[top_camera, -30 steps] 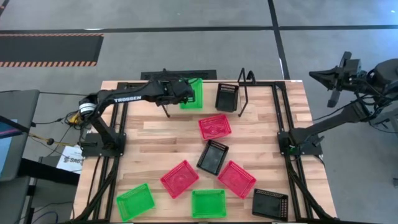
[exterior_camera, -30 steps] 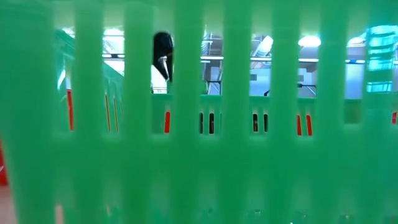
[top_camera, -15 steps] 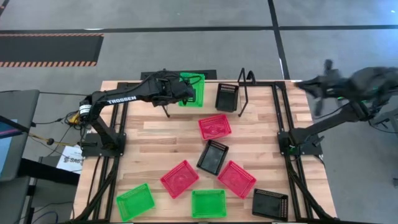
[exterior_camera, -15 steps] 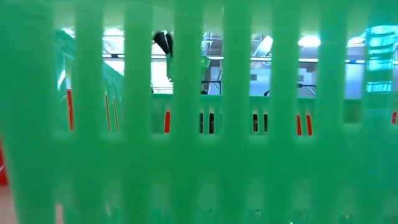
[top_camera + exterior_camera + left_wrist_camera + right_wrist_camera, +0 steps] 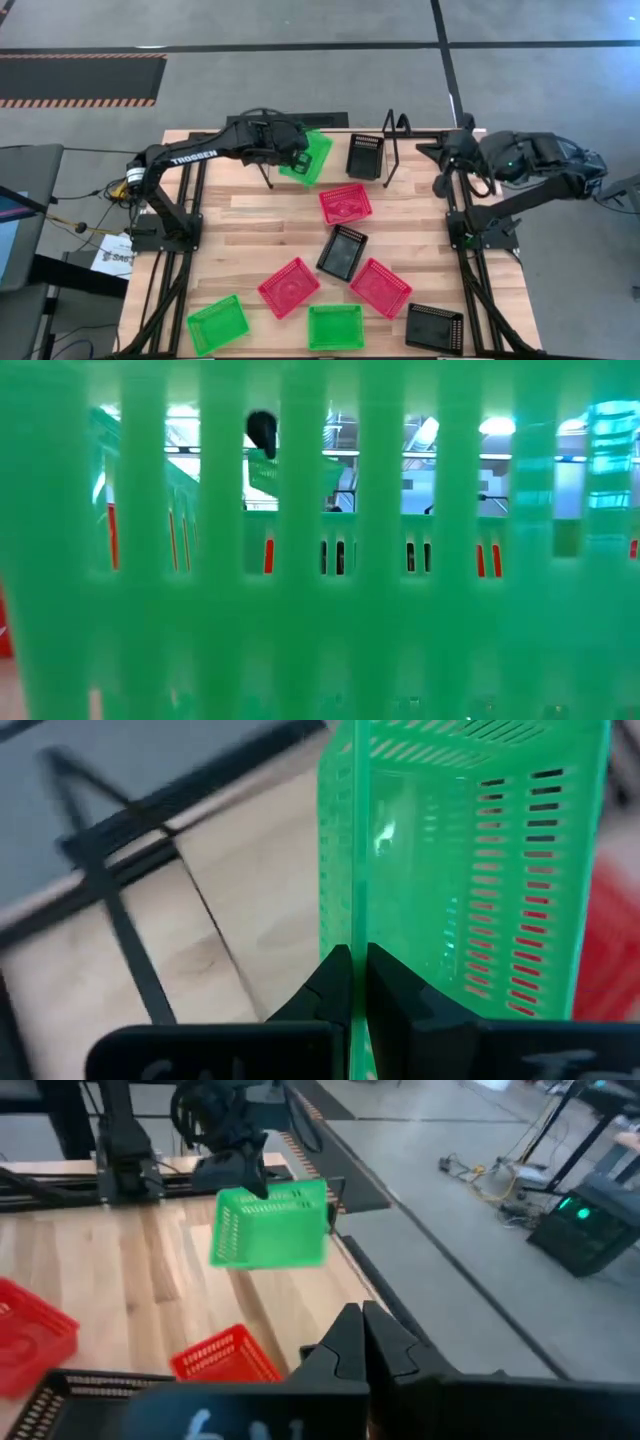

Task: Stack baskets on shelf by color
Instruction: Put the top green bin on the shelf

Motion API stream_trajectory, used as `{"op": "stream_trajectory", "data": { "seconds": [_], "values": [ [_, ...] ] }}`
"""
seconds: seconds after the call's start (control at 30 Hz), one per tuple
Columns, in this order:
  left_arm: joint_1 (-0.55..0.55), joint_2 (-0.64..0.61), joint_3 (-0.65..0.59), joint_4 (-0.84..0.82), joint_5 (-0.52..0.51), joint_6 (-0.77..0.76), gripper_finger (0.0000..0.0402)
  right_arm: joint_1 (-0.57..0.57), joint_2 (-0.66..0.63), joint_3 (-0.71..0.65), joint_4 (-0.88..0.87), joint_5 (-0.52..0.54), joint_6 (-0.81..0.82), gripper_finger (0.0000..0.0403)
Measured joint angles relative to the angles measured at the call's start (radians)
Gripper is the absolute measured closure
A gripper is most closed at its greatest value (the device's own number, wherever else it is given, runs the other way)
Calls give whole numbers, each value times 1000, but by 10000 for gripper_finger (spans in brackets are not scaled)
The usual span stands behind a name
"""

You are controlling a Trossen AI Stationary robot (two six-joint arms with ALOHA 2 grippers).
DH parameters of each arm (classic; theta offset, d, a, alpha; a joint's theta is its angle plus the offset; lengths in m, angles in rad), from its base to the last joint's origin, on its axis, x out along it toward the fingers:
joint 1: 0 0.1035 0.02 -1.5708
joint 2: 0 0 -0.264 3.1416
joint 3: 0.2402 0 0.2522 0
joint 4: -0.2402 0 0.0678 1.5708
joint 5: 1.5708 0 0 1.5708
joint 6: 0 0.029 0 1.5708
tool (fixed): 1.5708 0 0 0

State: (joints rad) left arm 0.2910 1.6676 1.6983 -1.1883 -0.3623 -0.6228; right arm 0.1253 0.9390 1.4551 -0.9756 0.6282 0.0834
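The left end effector (image 5: 350, 982) was clamped on the rim of a green basket (image 5: 308, 156), fingers pinched thin against the mesh wall, and held it tilted in the air at the far edge of the counter (image 5: 260, 215), at the left end of the shelf (image 5: 335, 140). The right end effector (image 5: 447, 165) was shut on nothing and hung over the counter's right rail beside the shelf's right wire upright (image 5: 395, 140).

One black basket (image 5: 365, 156) already sat on the shelf just inside that upright. The rest lay loose on the counter: a red basket (image 5: 345, 203) nearest the shelf, another black one beside it, two more red ones, two green ones along the near edge and a black one at the near right corner.

To do this step well, the basket would probably need levelling before it goes down, with its long side squared to the board. It should probably land at the left end, well apart from the black one, so a middle slot stays free for red. Releasing only once the base rests flat would keep it from tipping off the narrow board.
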Motion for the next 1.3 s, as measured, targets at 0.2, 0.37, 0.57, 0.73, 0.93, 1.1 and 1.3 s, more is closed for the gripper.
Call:
{"op": "stream_trajectory", "data": {
  "seconds": [0.2, 0.37, 0.57, 0.73, 0.93, 1.1, 1.3],
  "values": [
    [95, 22, 63, -167, 192, 534, 401, -15, -2, 0, 0, -34, 62, 402],
    [186, 39, 105, -179, 225, 787, 401, -8, -10, 0, -6, -75, 69, 403],
    [231, 171, 298, -224, 245, 1027, 401, -11, -73, 0, -6, -83, 93, 403],
    [201, 381, 598, -357, 291, 1262, 401, -11, -116, 0, -3, -61, 100, 403],
    [146, 484, 612, -379, 200, 1542, 401, -11, -161, 1, -5, -51, 92, 403],
    [155, 550, 635, -380, 194, 1345, 401, -15, -187, 0, -8, -35, 91, 403],
    [171, 542, 657, -333, 304, 1310, 401, -25, -187, 0, -8, -6, 92, 403]
  ]
}}
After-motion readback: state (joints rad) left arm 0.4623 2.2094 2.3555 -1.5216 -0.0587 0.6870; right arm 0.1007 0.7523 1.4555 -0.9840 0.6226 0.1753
